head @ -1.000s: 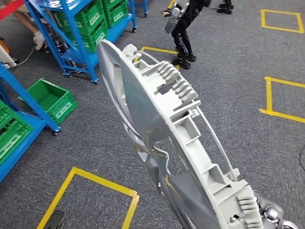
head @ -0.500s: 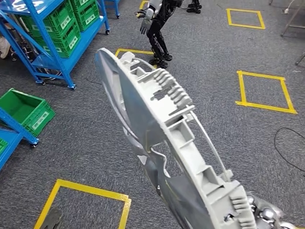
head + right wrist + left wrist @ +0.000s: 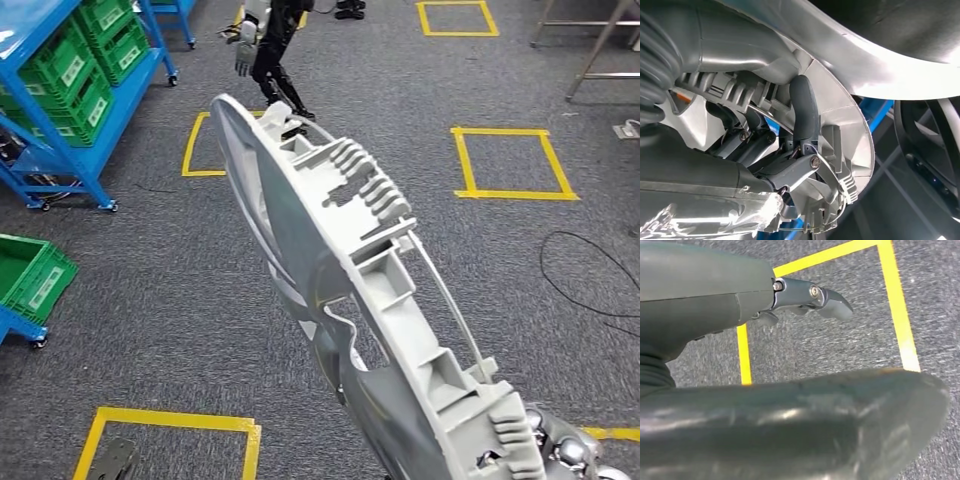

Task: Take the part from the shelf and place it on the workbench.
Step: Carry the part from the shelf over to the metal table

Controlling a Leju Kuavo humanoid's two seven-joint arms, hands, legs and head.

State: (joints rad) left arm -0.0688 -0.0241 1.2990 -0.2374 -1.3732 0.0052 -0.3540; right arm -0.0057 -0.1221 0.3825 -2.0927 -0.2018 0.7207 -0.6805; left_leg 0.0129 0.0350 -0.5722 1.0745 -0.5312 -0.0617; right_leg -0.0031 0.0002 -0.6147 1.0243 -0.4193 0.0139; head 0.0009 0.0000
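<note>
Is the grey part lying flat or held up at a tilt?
Tilted. The grey part slants above the carpet, gripped at its lower end by the right hand.

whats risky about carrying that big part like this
The long grey part is held at one end only by the right hand, so it could tip or slip. It sticks far out ahead, toward another robot and the blue shelf. It also hides much of the floor.

The right hand [image 3: 791,150] has its dark fingers [image 3: 805,107] curled in a grip, while the left hand [image 3: 734,305] hangs with fingers extended, holding nothing.
</note>
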